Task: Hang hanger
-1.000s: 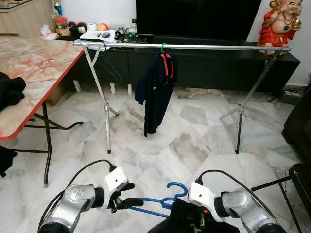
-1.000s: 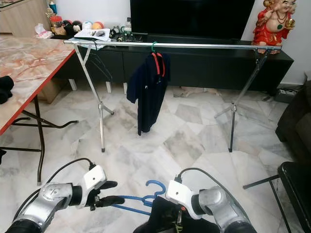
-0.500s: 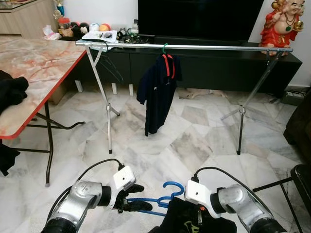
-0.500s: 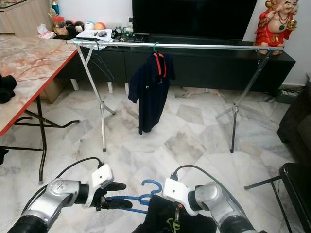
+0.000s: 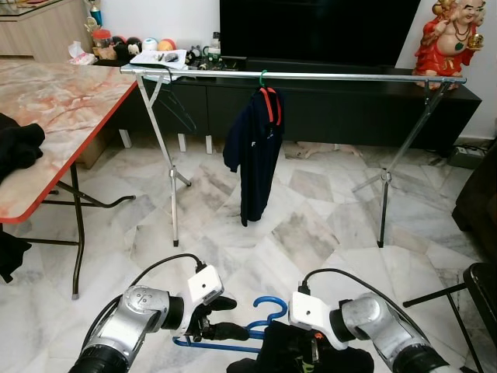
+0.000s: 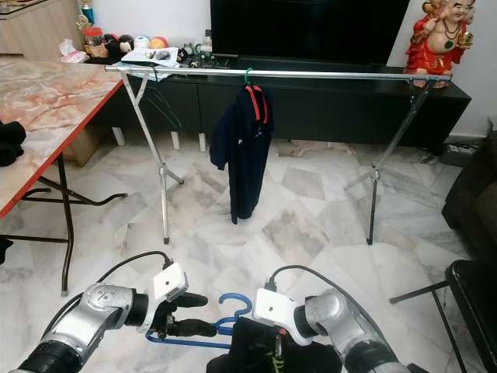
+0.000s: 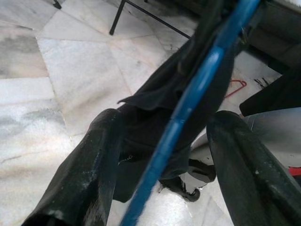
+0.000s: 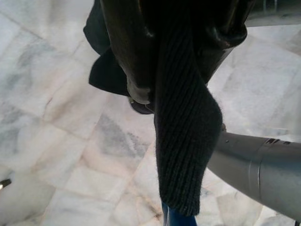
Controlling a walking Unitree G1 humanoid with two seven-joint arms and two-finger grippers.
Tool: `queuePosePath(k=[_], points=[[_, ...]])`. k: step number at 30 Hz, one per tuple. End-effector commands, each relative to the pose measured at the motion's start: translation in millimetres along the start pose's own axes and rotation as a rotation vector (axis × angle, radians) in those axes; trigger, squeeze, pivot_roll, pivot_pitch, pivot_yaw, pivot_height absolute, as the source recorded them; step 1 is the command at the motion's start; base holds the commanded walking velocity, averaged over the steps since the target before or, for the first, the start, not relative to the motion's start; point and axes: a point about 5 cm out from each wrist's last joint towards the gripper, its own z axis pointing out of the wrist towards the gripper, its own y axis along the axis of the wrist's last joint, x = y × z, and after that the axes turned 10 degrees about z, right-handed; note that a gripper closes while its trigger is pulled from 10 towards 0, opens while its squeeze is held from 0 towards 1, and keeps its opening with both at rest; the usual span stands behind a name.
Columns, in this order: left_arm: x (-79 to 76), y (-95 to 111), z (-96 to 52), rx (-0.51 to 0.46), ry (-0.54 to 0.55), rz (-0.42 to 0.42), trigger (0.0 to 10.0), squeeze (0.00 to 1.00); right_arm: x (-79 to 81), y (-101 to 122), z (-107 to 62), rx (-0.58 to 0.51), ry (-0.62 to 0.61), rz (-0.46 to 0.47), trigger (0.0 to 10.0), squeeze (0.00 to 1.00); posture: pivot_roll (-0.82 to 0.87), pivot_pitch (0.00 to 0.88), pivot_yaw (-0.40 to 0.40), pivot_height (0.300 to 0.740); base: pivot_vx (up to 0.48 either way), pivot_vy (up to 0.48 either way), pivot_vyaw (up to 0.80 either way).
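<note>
- Left gripper [image 5: 221, 318] sits low in the frame, left of centre, with its 2 black fingers [image 7: 89, 174] spread apart and the blue hanger [image 5: 268, 307] bar running between them. From the left wrist view the bar passes through the gap, but I can't tell if either finger actually touches it.
- Right gripper [image 8: 183, 61] is at the bottom, right of centre, pinched onto a dark ribbed knit garment [image 8: 186, 141]. The right wrist view shows the fabric squeezed between the fingers and hanging down past them.
- That blue hanger is down at the bottom centre, between the 2 silver arms, hook curling upward, with the dark garment draped on its right side.
- Clothes rack [image 5: 311, 75] stretches across the upper part of the frame, a silver rail on crossed legs standing on the marble floor [image 5: 311, 233].
- 1 navy shirt [image 5: 255, 151] with red at the collar hangs from the rail on a green hanger [image 5: 262, 76], a bit left of the middle.
- Marble-pattern table [image 5: 54, 109] with a red edge fills the upper left, dark clothing [image 5: 19, 148] piled on its left edge.
- Black TV unit [image 5: 334, 101] runs behind the rack, and a red figurine [image 5: 446, 39] stands in the upper right corner.
</note>
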Motion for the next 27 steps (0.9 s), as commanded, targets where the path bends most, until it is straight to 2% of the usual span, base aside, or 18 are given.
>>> queuePosePath(k=[1,16,27], points=[[1.3,9,2.8,-0.008,-0.026,0.029,10.0,0.0,-3.7,11,-1.7,-0.015,0.002,-0.036,10.0,0.0,0.07,0.02,-0.034,0.74,0.0,0.0,0.0],[1.5,8,7.7,0.005,-0.05,0.03,10.0,0.0,-9.1,24,-4.9,-0.023,0.024,-0.073,10.0,0.0,0.07,0.034,-0.032,0.74,0.0,0.0,0.0],[4.7,10,13.2,0.014,-0.041,0.038,10.0,0.0,-13.5,31,-13.7,-0.023,0.056,-0.094,10.0,0.0,0.07,0.044,-0.031,0.74,0.0,0.0,0.0]])
